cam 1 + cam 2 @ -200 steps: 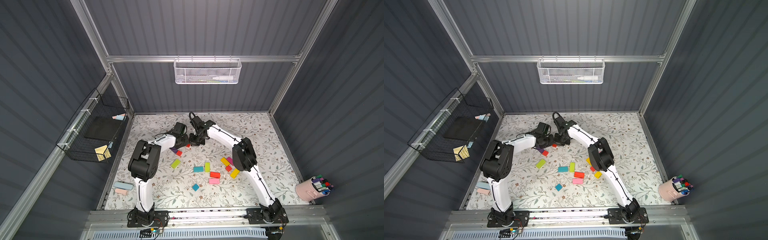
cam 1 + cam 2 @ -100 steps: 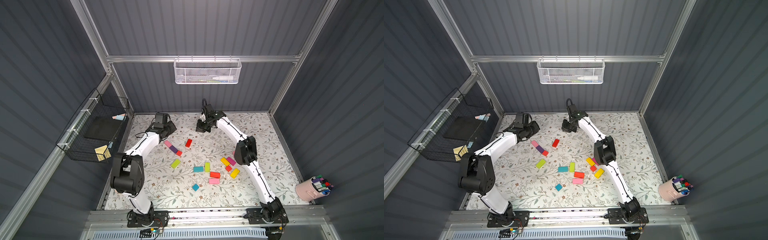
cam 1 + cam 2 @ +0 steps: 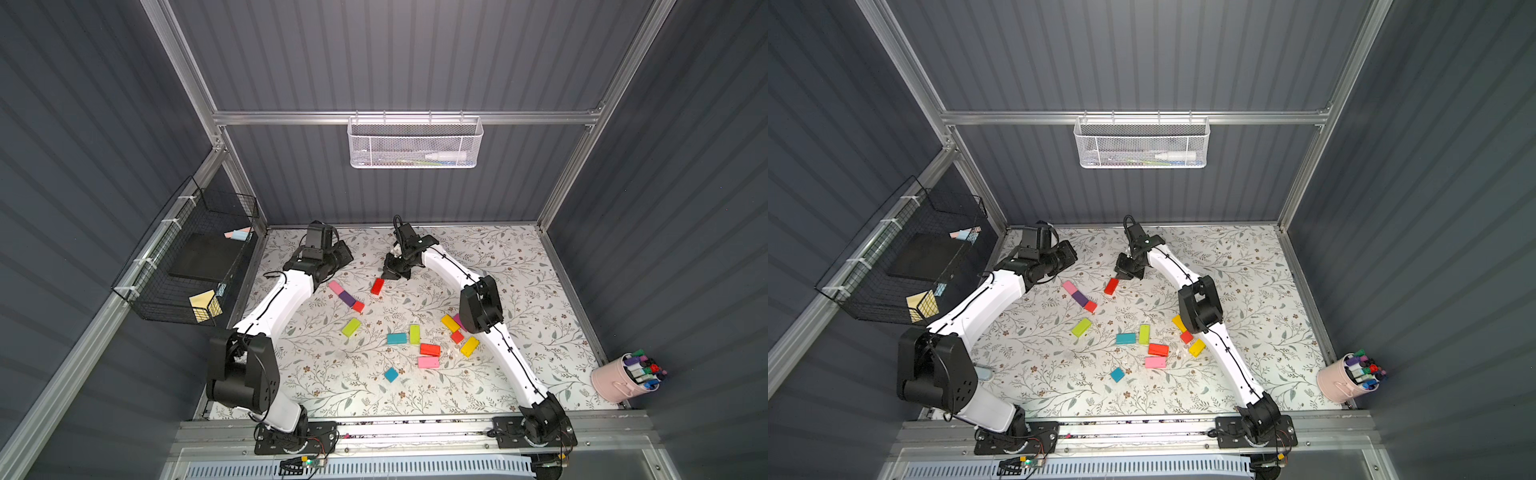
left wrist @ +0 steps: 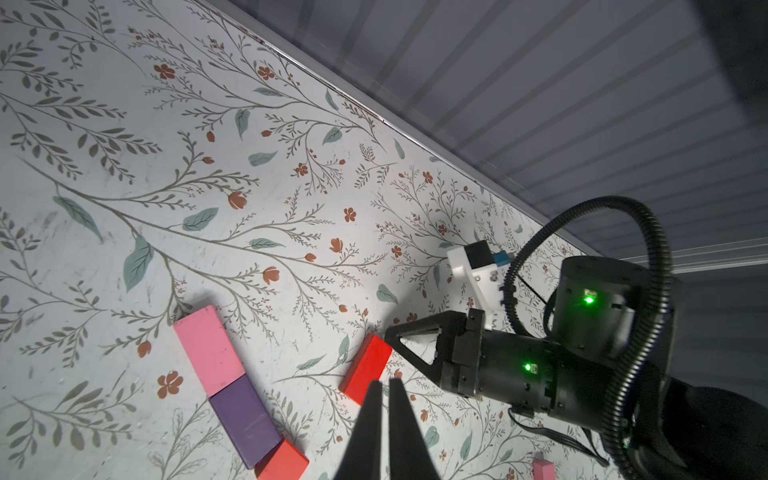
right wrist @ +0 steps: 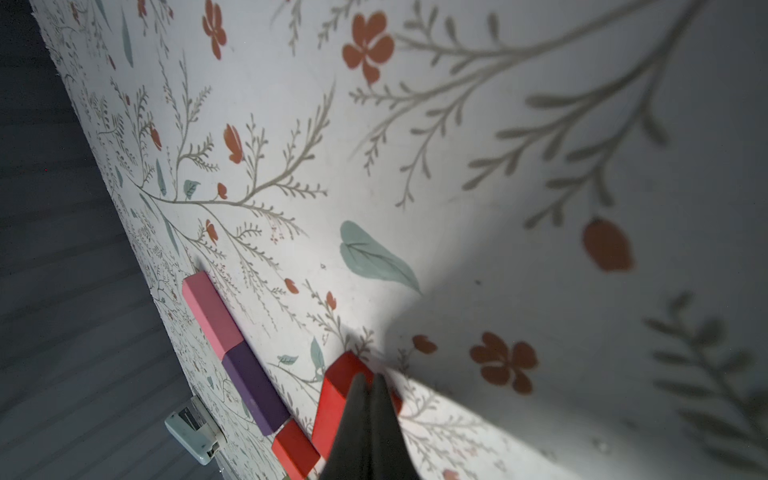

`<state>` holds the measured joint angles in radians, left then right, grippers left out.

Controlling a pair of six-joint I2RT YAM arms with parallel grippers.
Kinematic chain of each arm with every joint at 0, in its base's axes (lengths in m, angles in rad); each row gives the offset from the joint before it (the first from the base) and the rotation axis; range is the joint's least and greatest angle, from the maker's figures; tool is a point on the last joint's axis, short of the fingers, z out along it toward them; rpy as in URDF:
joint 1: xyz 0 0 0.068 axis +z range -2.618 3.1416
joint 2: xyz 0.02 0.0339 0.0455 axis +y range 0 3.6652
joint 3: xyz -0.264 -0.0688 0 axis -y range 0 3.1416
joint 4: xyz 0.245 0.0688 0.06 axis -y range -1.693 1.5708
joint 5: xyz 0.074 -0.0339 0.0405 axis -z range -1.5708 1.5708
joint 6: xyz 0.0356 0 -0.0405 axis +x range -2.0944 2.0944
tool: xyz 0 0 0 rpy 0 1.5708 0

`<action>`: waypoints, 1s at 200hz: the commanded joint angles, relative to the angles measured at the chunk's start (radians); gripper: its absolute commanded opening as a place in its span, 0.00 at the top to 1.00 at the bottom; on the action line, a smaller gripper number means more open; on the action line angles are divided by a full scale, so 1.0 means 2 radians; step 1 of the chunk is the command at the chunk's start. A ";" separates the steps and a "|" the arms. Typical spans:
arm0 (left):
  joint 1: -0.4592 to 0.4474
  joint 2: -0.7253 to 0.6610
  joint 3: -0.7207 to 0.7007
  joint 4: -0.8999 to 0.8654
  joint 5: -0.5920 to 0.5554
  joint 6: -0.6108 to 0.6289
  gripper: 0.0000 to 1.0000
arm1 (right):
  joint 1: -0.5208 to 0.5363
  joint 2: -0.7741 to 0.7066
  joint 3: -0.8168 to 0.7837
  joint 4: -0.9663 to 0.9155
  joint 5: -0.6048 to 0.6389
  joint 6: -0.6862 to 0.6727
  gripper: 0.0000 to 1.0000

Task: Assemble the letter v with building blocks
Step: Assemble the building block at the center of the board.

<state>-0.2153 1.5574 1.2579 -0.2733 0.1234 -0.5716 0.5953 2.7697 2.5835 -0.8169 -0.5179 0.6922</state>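
A pink block (image 3: 335,286), a purple block (image 3: 346,298) and a small red block (image 3: 358,306) lie end to end in a slanted row. A red block (image 3: 377,286) lies just right of the row, slanting the other way. My right gripper (image 3: 388,276) is shut, and its tips (image 5: 369,380) meet that red block's (image 5: 332,399) far end. My left gripper (image 4: 384,380) is shut and empty, raised near the back left (image 3: 347,255). Several loose blocks in lime (image 3: 351,327), teal (image 3: 396,338), red (image 3: 429,349), pink (image 3: 428,363) and yellow (image 3: 470,346) lie nearer the front.
A pink cup of markers (image 3: 615,380) stands at the front right corner. A black wire basket (image 3: 187,266) hangs on the left wall and a white mesh basket (image 3: 414,143) on the back wall. The right arm's elbow (image 3: 478,307) hangs over the yellow and magenta blocks.
A second ago both grippers met at the block row. They then drew back toward the rear wall. The right gripper has since come forward to the red block's end.
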 commanded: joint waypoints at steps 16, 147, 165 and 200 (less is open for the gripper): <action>0.000 -0.023 -0.013 -0.023 -0.011 0.013 0.91 | 0.002 0.010 0.009 0.012 0.004 0.025 1.00; 0.000 -0.020 -0.038 -0.014 -0.009 0.020 0.91 | 0.027 -0.046 -0.123 0.048 0.015 0.041 1.00; 0.000 -0.018 -0.038 -0.012 -0.009 0.022 0.91 | 0.030 -0.052 -0.133 0.044 0.019 0.040 1.00; 0.000 -0.017 -0.042 -0.008 -0.009 0.022 0.91 | 0.032 -0.051 -0.138 0.026 0.003 0.036 1.00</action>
<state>-0.2153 1.5406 1.1870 -0.2958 0.1127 -0.5518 0.6533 2.6583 2.3386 -0.6842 -0.5278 0.7559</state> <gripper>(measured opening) 0.091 0.045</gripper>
